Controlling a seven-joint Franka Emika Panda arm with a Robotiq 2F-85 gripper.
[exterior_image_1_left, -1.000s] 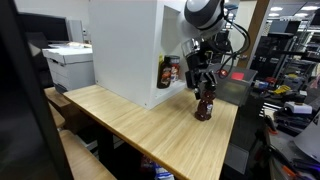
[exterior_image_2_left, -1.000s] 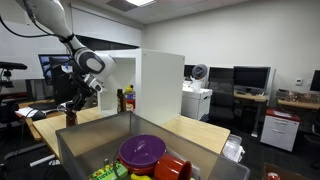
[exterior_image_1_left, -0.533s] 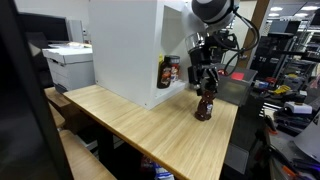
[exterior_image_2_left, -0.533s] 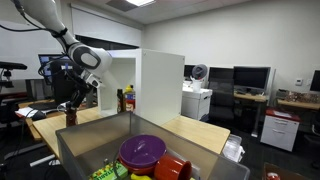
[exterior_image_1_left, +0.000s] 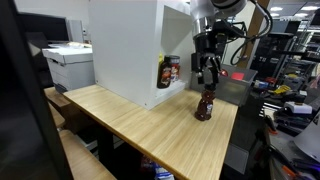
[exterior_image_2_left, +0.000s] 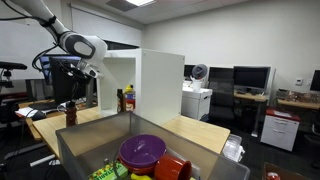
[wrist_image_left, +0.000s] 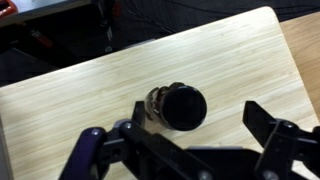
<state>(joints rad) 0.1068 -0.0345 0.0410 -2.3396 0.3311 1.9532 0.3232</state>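
Where the gripper (exterior_image_1_left: 207, 74) was: directly above the dark bottle (exterior_image_1_left: 204, 104), clear of it, jaws spread wide and empty.
Bottle: upright on the wooden surface (exterior_image_1_left: 140, 128) near its far corner, just beside the open side of the white cabinet (exterior_image_1_left: 125, 45); the wrist view showed its cap (wrist_image_left: 181, 107) roughly centred between the fingers.
Care: any vertical travel should, I judged, stay centred on the cap, since an off-centre finger could tip so narrow a bottle.

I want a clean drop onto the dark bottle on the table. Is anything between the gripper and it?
Nothing visible. The open gripper hangs directly above the bottle, with only air between; the wrist view shows it unobstructed.
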